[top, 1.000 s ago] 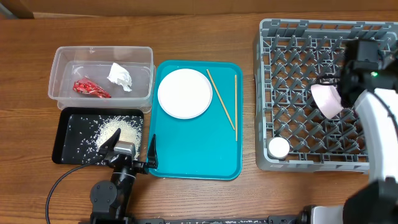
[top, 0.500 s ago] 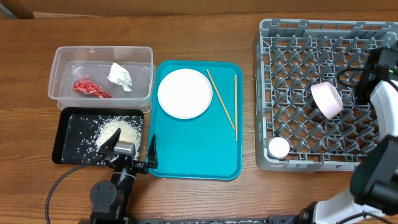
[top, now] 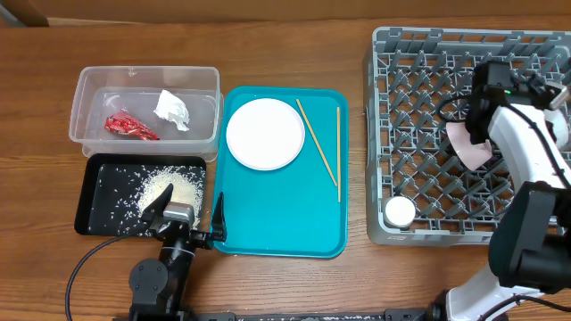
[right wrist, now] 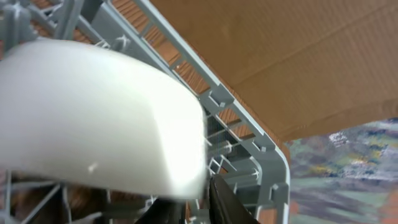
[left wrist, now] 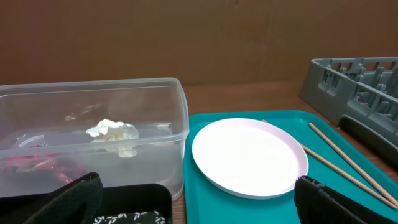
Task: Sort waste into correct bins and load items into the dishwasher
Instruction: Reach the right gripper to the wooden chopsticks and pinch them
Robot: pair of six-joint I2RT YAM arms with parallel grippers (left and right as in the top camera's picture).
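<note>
The clear tub (top: 147, 76), far left on the desk (top: 294, 36), holds a red wrapper (top: 130, 127) and a white tissue (top: 172, 109). The black tray (top: 94, 209) holds rice (top: 174, 189). The teal tray (top: 277, 232) holds the plate (top: 265, 134) and chopsticks (top: 317, 143). The dish rack (top: 419, 134) holds a pink bowl (top: 468, 147), a white bowl and a small cup (top: 399, 212). The left end effector (top: 190, 203) is wide open. The right end effector (top: 473, 120) is at the white bowl, but I cannot tell its grip.

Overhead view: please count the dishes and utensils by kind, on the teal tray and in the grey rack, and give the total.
White plate, on the teal tray: 1
Chopsticks, on the teal tray: 2
Pink bowl, in the grey rack: 1
White bowl, in the grey rack: 1
White cup, in the grey rack: 1
Total: 6
</note>
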